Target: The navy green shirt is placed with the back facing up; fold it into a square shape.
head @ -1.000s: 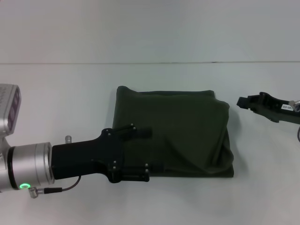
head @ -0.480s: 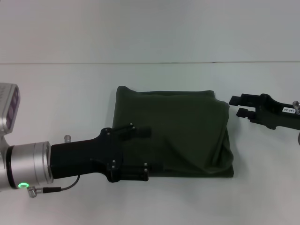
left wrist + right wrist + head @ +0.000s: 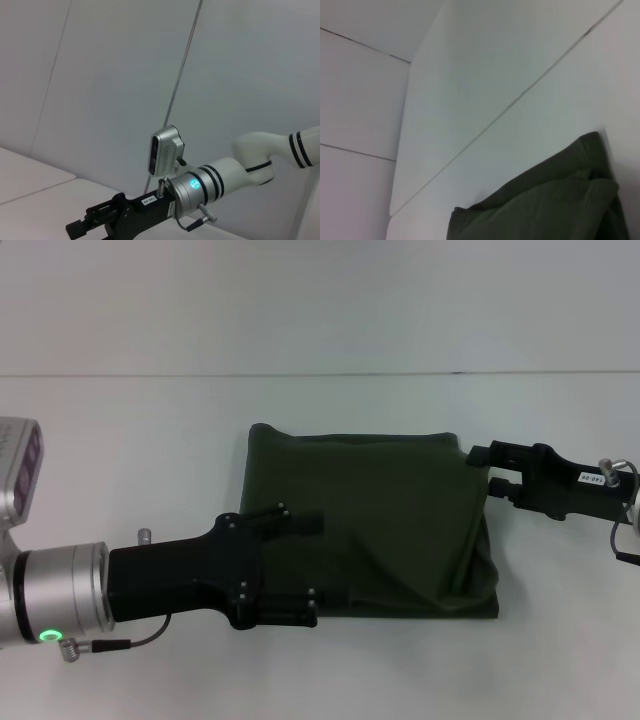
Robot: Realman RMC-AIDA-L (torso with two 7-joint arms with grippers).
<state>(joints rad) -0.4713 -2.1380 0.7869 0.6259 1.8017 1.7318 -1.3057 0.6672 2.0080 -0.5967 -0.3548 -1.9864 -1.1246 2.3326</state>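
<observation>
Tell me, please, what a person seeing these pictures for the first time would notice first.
The eye goes first to the dark green shirt, folded into a rough square in the middle of the white table. Next comes the left hand, open at the shirt's near left edge with its fingers above the cloth. The right hand, also open, is at the shirt's far right corner.

Small white label (image 3: 586,478) on right pincer (image 3: 481,466), print too small to read.

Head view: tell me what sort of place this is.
Probably a lab test bench: a bare white table, plain pale walls, and only a folded navy green shirt between the left pincer and right pincer.
</observation>
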